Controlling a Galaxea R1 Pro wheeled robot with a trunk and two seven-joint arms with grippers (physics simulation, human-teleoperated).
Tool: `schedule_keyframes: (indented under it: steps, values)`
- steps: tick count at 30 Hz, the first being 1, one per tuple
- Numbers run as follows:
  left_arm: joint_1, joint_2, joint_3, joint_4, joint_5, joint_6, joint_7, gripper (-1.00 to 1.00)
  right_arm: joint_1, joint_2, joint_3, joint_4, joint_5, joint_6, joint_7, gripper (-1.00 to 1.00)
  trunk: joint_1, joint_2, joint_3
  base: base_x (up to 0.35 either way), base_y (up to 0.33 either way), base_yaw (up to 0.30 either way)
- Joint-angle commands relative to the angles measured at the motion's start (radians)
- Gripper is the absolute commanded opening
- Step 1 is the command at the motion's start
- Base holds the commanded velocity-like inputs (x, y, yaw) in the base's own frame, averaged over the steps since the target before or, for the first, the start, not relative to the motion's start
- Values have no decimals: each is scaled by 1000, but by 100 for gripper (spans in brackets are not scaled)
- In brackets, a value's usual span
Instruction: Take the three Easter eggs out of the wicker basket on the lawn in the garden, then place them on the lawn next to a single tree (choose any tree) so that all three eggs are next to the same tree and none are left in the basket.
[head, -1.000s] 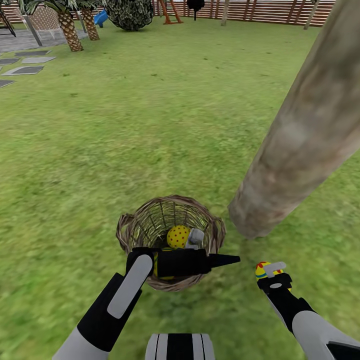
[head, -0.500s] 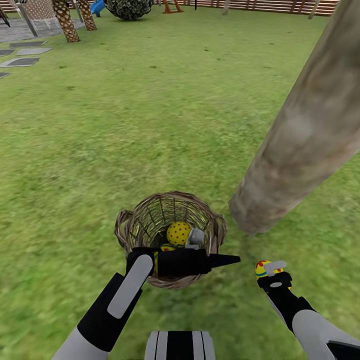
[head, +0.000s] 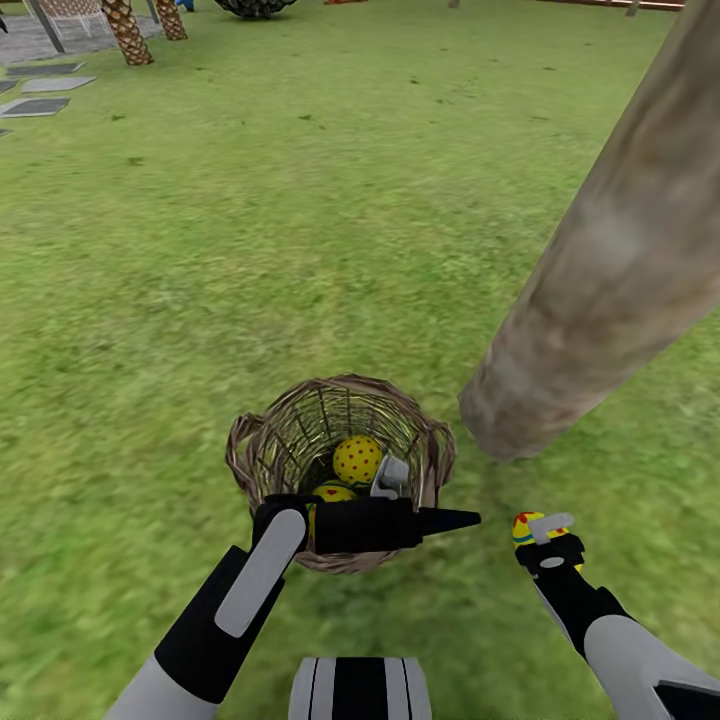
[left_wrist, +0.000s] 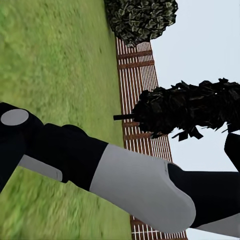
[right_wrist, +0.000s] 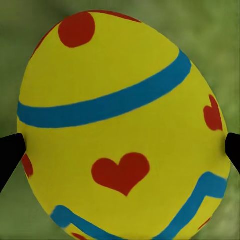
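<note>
Our right gripper (head: 532, 530) pinches one egg (right_wrist: 122, 125) low over the lawn (head: 300, 220), tree (head: 600, 270) base just fwd of it, so we set down here. Left gripper (head: 390, 478) is above the wicker basket (head: 245, 450) w/ two eggs (head: 356, 458); can't tell its jaw state.
</note>
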Motion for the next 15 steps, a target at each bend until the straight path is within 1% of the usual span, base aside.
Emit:
schedule_keyframes:
  steps: [1,4,5,15]
  values:
    - [-1,0,1,0,-5,3,-6,100,1,1,-2,38,-5,4,10,-100,0,0,-1,0,0,0]
    - [-1,0,1,0,-5,4,-6,100,1,2,-2,38,-4,6,11,-100,0,0,-1,0,0,0]
    - [0,0,1,0,-5,4,-6,100,1,2,-2,38,-4,6,11,100,0,0,-1,0,0,0]
    - [0,-1,1,0,-5,4,-6,100,1,2,-2,38,-5,7,12,100,0,0,-1,0,0,0]
